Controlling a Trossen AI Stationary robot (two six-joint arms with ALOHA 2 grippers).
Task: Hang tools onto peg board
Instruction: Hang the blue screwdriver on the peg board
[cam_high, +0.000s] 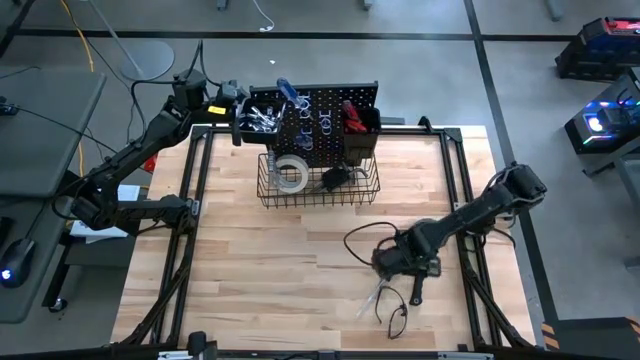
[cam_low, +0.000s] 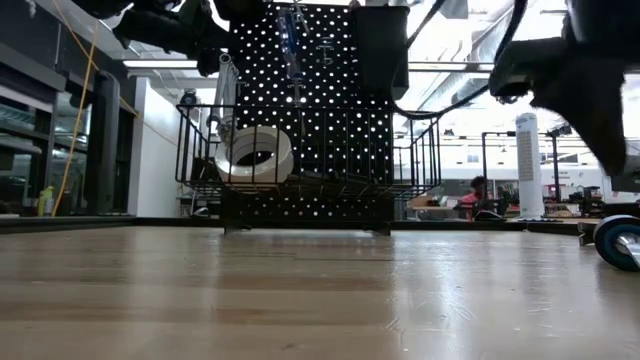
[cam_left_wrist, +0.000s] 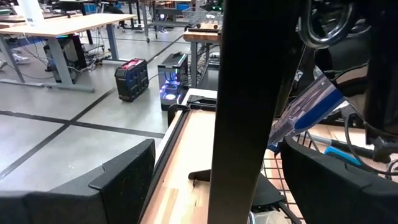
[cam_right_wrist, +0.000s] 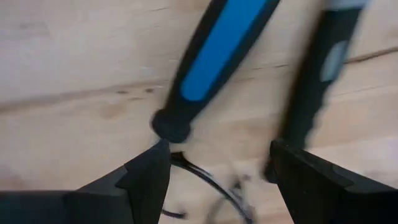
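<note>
Wooden table (cam_high: 300, 260): right claw (cam_right_wrist: 217, 165) wide above blue-handled screwdriver (cam_right_wrist: 214, 59), beside cable (cam_high: 365, 240).

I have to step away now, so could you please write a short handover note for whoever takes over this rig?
Left gripper: open, empty, beside the upright black perforated peg board, near its left black bin of silver wrenches.
Right gripper: open, low over the pale wooden table, above a blue-and-black handled screwdriver; nothing gripped.
Done: white tape roll lies in the black wire basket; red-handled tools sit in the right bin.
Left: pick up the screwdriver and anything beside it on the table, then hang them.
</note>
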